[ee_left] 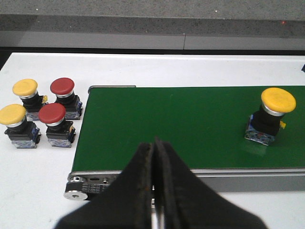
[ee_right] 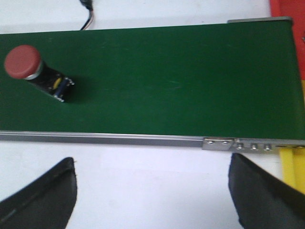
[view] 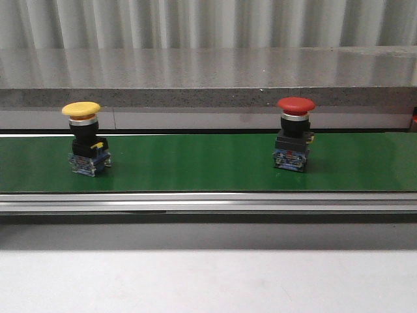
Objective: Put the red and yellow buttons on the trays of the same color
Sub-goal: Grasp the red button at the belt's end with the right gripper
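You're at the pick stage: nothing gripped yet, no button on a tray. The yellow button (view: pixel 82 137) stands upright on the green belt (view: pixel 195 163) toward the left side; the red button (view: pixel 294 132) stands upright on the same belt to the right, the two well apart. Left gripper (ee_left: pixel 155 191) has its fingers pressed together, empty, hanging over the near edge of the belt at its left end, w/ the yellow button off to one side. Right gripper (ee_right: pixel 152 191) is spread wide, empty, held over the white table (view: pixel 195 280) just short of the belt rail; red button sits away from it toward the belt's far side. Next move, in my judgement: right arm reaches across the rail and closes on the red button's black body below the cap; left must open first before going for yellow. Trays: only a red edge (ee_right: pixel 286 9) and a yellow edge (ee_right: pixel 293 167) show past the belt's right end, so I can't confirm full placement room. Also noted: four spare buttons (ee_left: pixel 40 114), two red and two yellow, clustered on the table beside the belt's left end, plus a black cable (ee_right: pixel 88 14) behind the belt. Neither blocks the approach; the rail is the only obstruction.
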`<state>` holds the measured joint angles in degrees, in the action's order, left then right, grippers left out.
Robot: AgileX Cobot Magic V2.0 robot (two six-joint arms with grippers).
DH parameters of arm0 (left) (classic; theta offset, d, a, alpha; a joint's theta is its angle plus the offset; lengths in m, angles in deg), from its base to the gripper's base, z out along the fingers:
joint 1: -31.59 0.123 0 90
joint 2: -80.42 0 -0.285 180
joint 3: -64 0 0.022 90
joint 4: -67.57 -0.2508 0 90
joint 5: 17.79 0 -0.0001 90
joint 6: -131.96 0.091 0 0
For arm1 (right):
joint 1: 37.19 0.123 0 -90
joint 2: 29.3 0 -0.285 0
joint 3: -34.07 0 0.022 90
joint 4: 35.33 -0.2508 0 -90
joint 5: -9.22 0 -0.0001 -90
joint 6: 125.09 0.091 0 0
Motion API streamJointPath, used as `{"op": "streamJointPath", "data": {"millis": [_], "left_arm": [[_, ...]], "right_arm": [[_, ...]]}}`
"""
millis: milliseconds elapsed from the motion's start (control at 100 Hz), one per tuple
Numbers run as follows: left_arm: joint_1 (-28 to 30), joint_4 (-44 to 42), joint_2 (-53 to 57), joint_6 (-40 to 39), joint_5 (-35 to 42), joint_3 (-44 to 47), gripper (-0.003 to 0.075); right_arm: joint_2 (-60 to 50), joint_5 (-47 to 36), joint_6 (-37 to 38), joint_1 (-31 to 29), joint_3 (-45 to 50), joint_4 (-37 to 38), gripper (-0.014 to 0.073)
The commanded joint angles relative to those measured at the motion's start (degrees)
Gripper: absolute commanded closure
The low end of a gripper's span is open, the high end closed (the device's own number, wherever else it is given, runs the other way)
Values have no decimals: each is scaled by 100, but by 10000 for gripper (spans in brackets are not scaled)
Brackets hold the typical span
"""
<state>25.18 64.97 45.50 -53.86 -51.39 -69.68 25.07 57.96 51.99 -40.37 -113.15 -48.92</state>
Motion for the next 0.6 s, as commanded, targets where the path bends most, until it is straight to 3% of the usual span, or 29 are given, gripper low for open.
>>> {"op": "streamJointPath", "data": {"millis": [0, 230, 590], "left_arm": [[-36, 49, -35, -18, 411, -161, 740], [-36, 49, -35, -18, 411, -161, 740], [-36, 49, -35, -18, 411, -161, 740]], "right_arm": [[132, -225, -525, 7, -253, -538, -52], [1012, -118, -1541, 19, -662, -1445, -52], [2535, -539, -1917, 751, -1262, -1151, -52]]}}
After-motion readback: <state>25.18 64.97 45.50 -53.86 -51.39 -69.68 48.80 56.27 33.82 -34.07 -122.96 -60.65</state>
